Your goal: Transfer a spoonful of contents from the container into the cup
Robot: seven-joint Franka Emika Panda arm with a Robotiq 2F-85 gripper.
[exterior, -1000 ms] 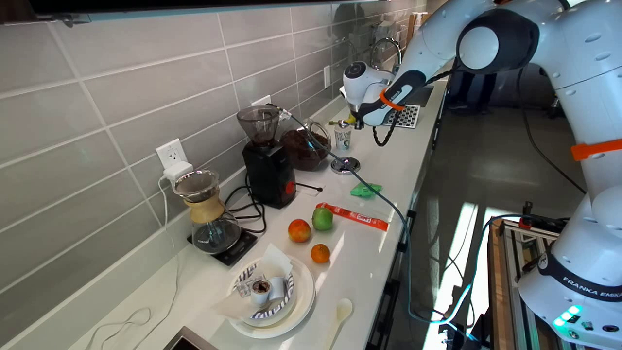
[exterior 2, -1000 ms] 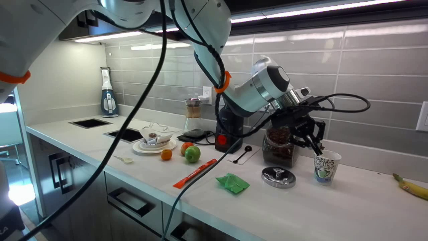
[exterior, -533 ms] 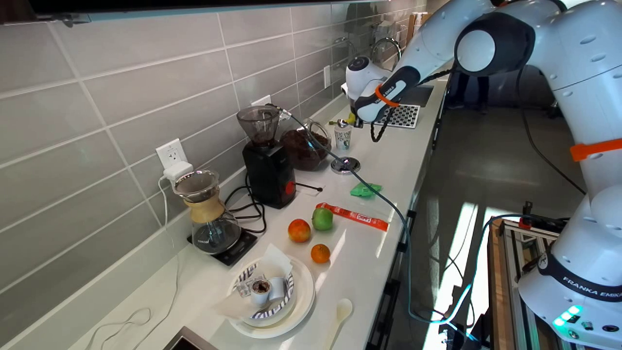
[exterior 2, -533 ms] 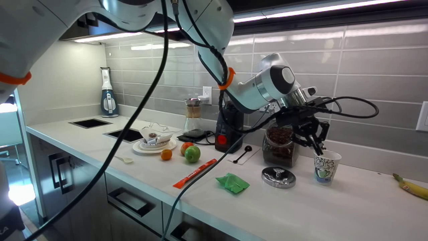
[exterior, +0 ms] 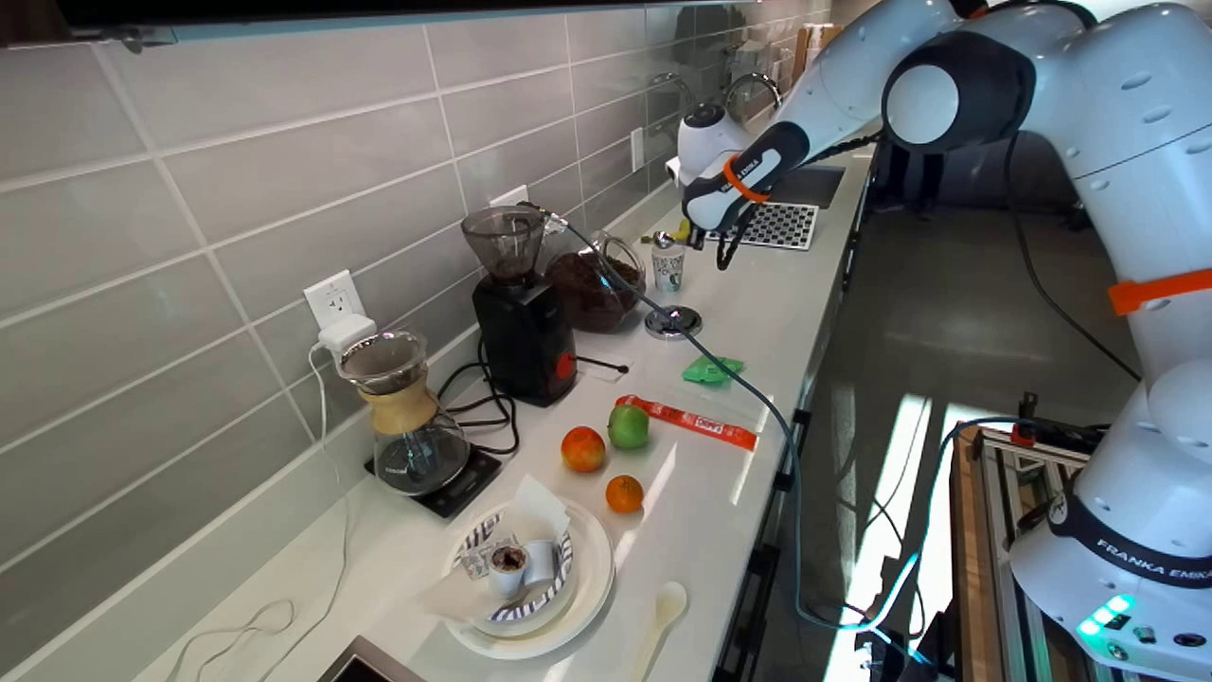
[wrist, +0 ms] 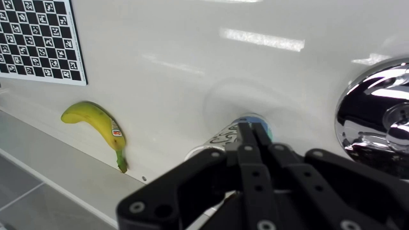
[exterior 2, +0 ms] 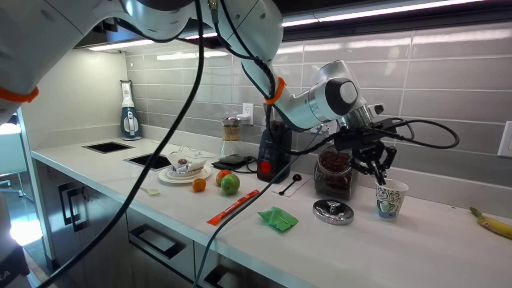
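beside the end effector (exterior 2: 381, 182) stands the cup (exterior 2: 389, 203); upright.

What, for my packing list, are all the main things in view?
jar: one, clear, brown contents, by wall
cup: one, white, near jar
spoon: one, silver, at cup's mouth
lid: one, silver, near jar
grinder: one, black, beside jar
scoop: one, black, by grinder
scale: one, black, by wall
carafe: one, clear, on scale
plate: one, white, near scale
bowl: one, white, blue-edged, on plate
small cups: two, white, in bowl
second spoon: one, cream, near plate
round fruit: three, green, red, orange, near plate
packet: one, red, by fruit
wrapper: one, green, near packet
banana: one, yellow, near cup
board: one, black and white, near banana
arm: one, white, over counter
gripper: one, black, by cup, apparently holding spoon
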